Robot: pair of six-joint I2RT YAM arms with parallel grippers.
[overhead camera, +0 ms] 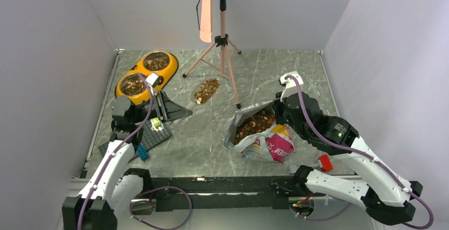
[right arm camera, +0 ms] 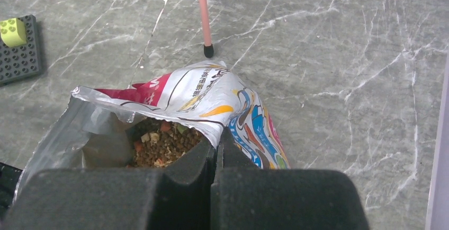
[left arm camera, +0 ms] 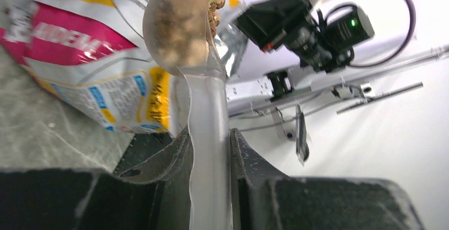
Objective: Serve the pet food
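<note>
Clear plastic scoop point(left arm camera: 207, 113) — heaped with pebbly brown kibble point(overhead camera: 206, 90).

Matt kibble point(right arm camera: 164, 146); foil bag point(right arm camera: 212, 93); plas. scoop point(left arm camera: 209, 129)

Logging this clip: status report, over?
Left gripper shut on clear plastic scoop, loaded with brown kibble pellets. Right gripper shut on printed foil bag rim. Pink tripod leg close to path toward yellow double dish.
</note>
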